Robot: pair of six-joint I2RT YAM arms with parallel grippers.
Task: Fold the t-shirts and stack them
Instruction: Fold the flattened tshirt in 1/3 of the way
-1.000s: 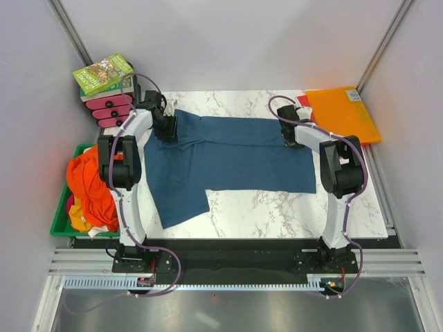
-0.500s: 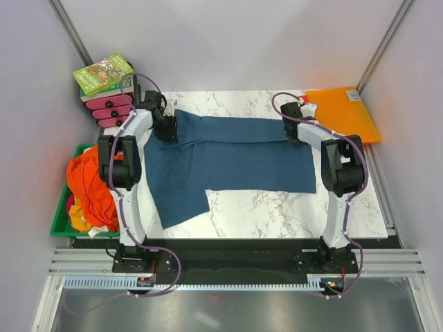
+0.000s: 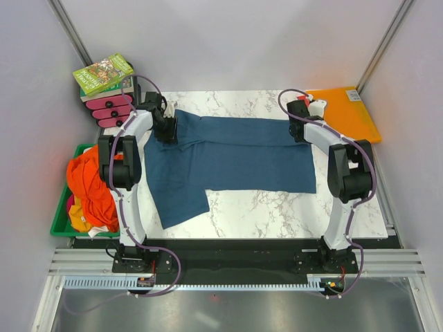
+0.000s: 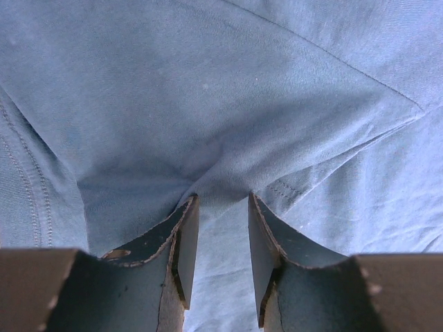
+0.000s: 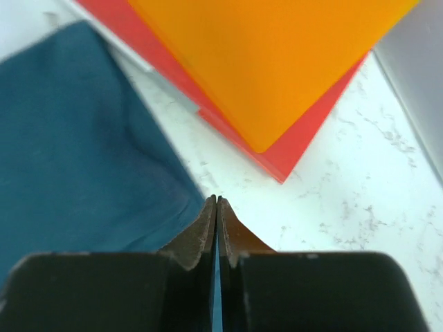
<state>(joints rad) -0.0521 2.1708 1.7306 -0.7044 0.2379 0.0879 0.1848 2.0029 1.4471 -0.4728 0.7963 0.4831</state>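
Marble table (image 3: 277, 207) carries the teal t-shirt (image 3: 228, 155), spread flat. The left gripper (image 4: 221, 200) is part open over a pucker at its far-left corner, and the right gripper (image 5: 217, 200) is closed, empty, near the far-right hem. This looks like the first fold; next, both should grasp the far edge and draw it nearward together.

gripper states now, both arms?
Left gripper: part open over a fold of the teal t-shirt.
Right gripper: closed, empty, near the same shirt's edge.

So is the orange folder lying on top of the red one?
Yes, the right wrist view shows the orange folder overlapping the red folder, whose edge sticks out beneath it.
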